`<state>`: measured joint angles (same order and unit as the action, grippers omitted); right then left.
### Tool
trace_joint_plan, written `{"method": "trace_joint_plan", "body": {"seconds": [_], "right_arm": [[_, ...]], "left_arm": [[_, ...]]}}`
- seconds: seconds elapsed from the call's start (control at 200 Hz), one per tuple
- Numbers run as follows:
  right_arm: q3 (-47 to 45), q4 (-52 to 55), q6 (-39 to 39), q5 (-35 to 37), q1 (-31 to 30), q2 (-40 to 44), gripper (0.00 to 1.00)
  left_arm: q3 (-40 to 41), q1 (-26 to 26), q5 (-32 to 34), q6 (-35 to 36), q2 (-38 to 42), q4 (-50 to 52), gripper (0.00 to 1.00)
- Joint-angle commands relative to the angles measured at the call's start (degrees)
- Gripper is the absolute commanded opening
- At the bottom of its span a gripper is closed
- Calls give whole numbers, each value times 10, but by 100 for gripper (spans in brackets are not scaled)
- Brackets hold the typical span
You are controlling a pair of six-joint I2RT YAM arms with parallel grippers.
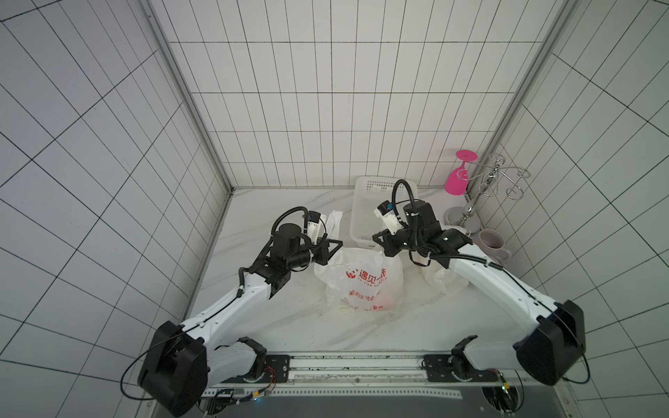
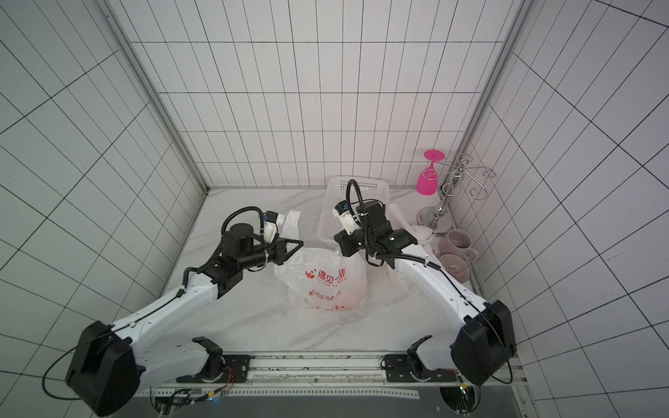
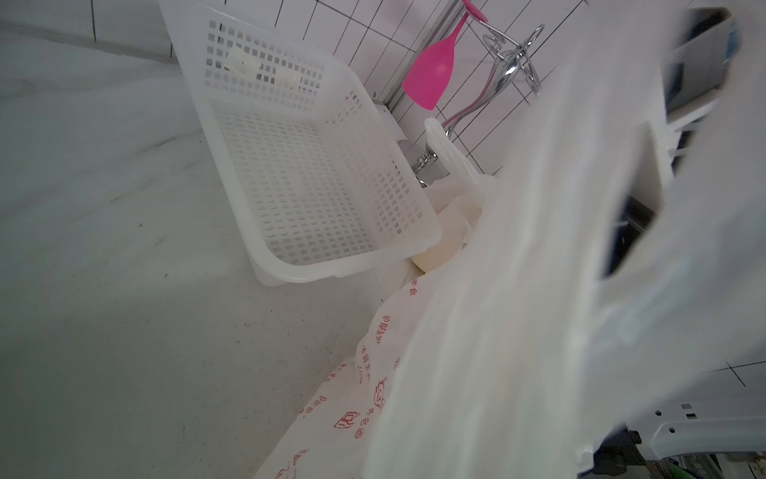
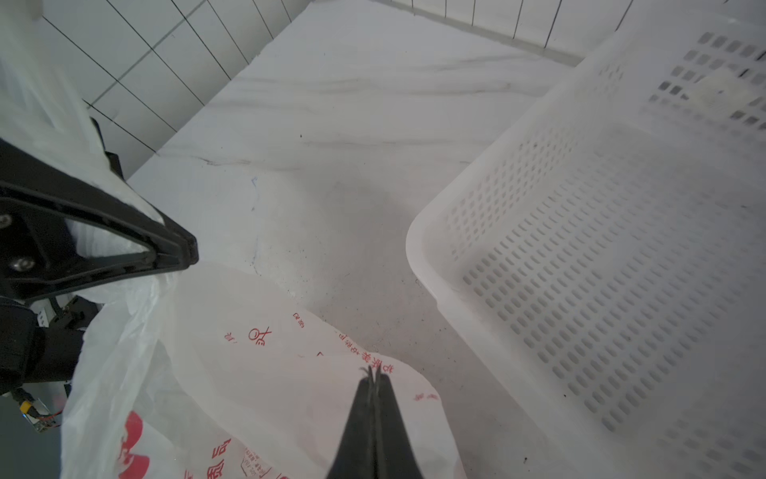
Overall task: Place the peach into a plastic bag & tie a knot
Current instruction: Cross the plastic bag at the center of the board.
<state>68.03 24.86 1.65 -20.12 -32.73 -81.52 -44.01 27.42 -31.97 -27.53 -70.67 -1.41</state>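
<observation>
A white plastic bag (image 1: 356, 278) with red print stands in the middle of the marble table in both top views (image 2: 322, 278). The peach (image 1: 383, 302) shows only as a faint orange-red glow low inside it. My left gripper (image 1: 339, 243) is shut on the bag's upper left edge, and a handle strip (image 1: 333, 217) stands up behind it. In the left wrist view that film (image 3: 518, 290) fills much of the right half of the frame and hides the jaws. My right gripper (image 4: 375, 373) is shut at the bag's upper right corner (image 1: 383, 253), with a sliver of film between its tips.
A white perforated basket (image 1: 362, 202) sits just behind the bag. At the back right are a chrome rack (image 1: 485, 188) with a hanging pink glass (image 1: 457, 181), a mug (image 1: 490, 242) and a bowl (image 2: 454, 267). A crumpled clear bag (image 1: 445, 278) lies under my right arm.
</observation>
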Motion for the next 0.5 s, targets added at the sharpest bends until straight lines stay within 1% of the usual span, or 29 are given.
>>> {"method": "trace_joint_plan", "body": {"seconds": [0.0,0.075,0.135,0.195,0.225,0.275,0.35,0.4,0.495], "right_arm": [[96,27,44,-29,-17,-29,3],[93,6,23,-48,-16,-37,8],[85,-10,4,-68,-12,-37,11],[79,-22,-16,-91,-3,-35,18],[76,-28,-29,-105,4,-32,22],[67,-43,-52,-131,20,-25,31],[50,-62,-80,-164,45,-7,42],[40,-69,-92,-181,61,7,49],[4,-91,-117,-220,94,36,61]], "left_arm": [[-42,-2,-19,11,-36,38,0],[-45,-14,-8,10,-53,72,0],[-33,-29,-13,-1,-55,71,0],[-23,-38,-26,-6,-50,61,0],[-19,-40,-33,-7,-46,54,0],[-9,-42,-49,-12,-37,32,0],[2,-43,-70,-15,-29,1,0],[9,-43,-83,-18,-27,-19,0],[12,-45,-92,-17,-33,-25,0]]}}
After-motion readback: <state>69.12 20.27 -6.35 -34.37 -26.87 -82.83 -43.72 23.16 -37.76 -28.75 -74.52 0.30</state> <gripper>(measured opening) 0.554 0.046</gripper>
